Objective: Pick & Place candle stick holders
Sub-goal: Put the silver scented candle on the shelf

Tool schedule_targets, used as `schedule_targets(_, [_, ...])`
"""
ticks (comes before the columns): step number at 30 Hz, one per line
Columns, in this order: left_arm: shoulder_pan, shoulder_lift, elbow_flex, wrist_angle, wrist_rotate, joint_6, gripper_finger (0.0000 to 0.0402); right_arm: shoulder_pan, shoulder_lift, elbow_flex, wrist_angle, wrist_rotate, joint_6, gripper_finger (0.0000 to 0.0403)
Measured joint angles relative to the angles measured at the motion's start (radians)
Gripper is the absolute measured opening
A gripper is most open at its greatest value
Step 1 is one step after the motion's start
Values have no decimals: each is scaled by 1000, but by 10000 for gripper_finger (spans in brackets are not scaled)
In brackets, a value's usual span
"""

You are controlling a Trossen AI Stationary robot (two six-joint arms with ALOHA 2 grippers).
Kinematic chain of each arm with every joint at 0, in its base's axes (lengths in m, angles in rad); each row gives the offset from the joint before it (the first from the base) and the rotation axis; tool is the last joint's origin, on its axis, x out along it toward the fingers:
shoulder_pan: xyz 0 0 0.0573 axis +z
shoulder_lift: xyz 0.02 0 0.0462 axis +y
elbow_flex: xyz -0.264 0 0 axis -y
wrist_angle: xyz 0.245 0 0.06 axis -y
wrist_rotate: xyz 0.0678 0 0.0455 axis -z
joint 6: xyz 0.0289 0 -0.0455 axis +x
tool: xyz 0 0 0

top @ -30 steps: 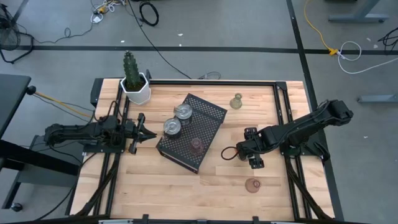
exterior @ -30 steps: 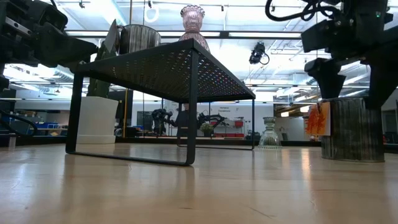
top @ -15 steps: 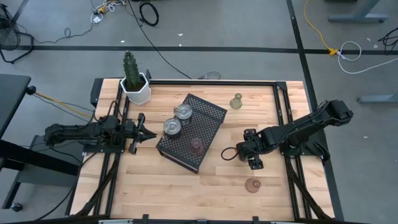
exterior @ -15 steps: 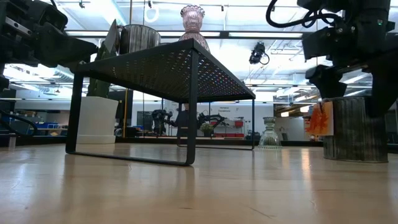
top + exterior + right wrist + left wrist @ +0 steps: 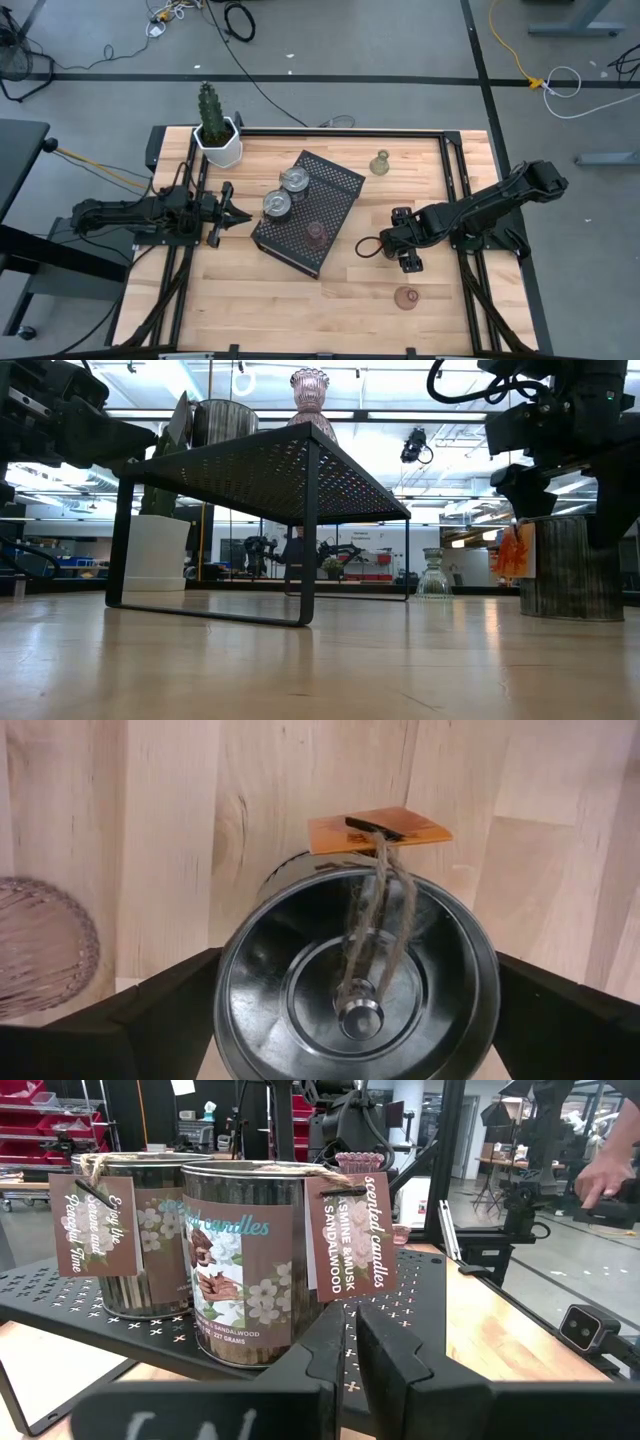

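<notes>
Your right claw (image 5: pixel 407 252) points straight down, fingers spread wide either side of a silver tin holder (image 5: pixel 358 988) standing on the table (image 5: pixel 240 300), not gripping. Pink holder (image 5: pixel 406 297) sits near, toward the front edge; black tray (image 5: pixel 335 185) lies well clear. Left claw (image 5: pixel 236 213) is pinched together, level, beside the tray.

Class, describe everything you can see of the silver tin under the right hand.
The silver tin is a round, shiny metal can, lidded and upright on the wooden table. Twine hangs an orange tag over its rim. The right hand is spread wide around it, one finger on each side; contact is unclear.
</notes>
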Motion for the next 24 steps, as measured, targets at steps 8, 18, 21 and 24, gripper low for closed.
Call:
schedule_targets(8, [0,0,0,0,0,0,34,0,0,0,0,0,0,396])
schedule_targets(18, [0,0,0,0,0,0,34,0,0,1,4,-2,0,367])
schedule_targets(21, [0,0,0,0,0,0,34,0,0,1,10,-16,-6,371])
schedule_targets(24, [0,0,0,0,0,0,34,0,0,1,11,-18,-7,371])
